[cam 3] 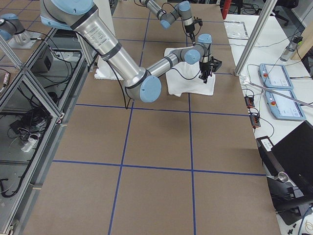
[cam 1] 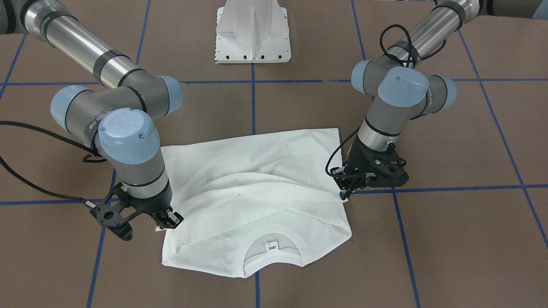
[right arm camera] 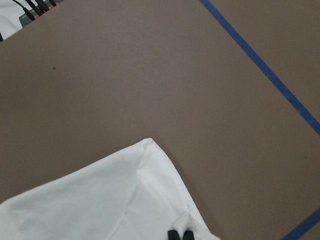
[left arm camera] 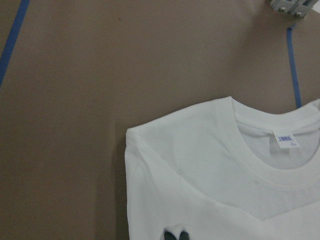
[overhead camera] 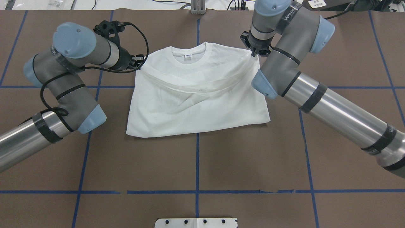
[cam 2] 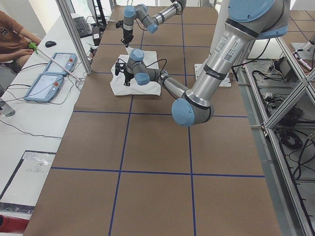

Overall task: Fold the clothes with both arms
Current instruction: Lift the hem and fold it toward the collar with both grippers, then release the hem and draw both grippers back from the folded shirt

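Brown paper covers the table (overhead camera: 196,164), which blue tape lines (overhead camera: 85,164) divide into large squares; aluminium framing and a white side bench border it in the side views. We see the shirt (overhead camera: 196,104) lying partly lifted on the half of the table far from the white pedestal (cam 1: 252,34), straddling the central tape line. Its collar (cam 1: 269,233) points away from the robot and its folded edge toward the pedestal. As it lies, the folded shape is broader across the table than along it, so the long axis runs from arm to arm. The label (cam 1: 271,246) shows inside the neck opening, and folded layers slant across the chest below it. The left gripper (overhead camera: 139,61) sits at the shirt's left shoulder edge, and its wrist view shows its fingertips (left arm camera: 176,235) drawn together with white cloth between them. The right gripper (overhead camera: 254,53) sits at the opposite shoulder edge, and its fingertips (right arm camera: 180,234) likewise pinch a small ridge of cloth. In the overhead view the right arm's elbow overlaps the shirt's right margin and hides part of it. On the bench we note two pendants (cam 2: 49,78), and an operator (cam 2: 12,32) sits at its far end.
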### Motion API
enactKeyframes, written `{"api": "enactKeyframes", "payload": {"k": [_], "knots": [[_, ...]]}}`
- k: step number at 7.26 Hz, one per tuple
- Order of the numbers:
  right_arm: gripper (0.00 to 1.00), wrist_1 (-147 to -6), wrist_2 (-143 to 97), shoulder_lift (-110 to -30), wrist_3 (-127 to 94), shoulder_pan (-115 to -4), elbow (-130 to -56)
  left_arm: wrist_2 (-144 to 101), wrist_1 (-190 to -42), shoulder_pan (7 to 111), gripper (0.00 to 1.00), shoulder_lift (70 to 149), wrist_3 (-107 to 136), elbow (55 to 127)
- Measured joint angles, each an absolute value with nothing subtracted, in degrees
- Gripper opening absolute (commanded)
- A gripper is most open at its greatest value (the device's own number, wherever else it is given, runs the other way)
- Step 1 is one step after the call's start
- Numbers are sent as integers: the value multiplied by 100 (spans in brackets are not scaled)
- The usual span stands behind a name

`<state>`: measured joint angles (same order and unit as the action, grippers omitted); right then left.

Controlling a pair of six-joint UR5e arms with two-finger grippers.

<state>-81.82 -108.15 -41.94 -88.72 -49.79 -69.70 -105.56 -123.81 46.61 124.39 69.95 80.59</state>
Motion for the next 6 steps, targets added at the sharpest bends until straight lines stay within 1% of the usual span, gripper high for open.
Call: {"api": "enactKeyframes", "payload": {"k": [2, 5, 6], "knots": [[0, -8020, -10863, -4112, -8810, -5122, -6659, -10525, -12465, 4878, 0, 12540, 6761, 7876], [0, -7842, -10880, -3933, -8799, -5119, -6194, -10452, -12506, 4930, 0, 12672, 6710, 7616], [26, -7712, -10879, -3919, -8803, -5100, -6077, -10377, -12578, 4931, 13, 12755, 6713, 7437]]}}
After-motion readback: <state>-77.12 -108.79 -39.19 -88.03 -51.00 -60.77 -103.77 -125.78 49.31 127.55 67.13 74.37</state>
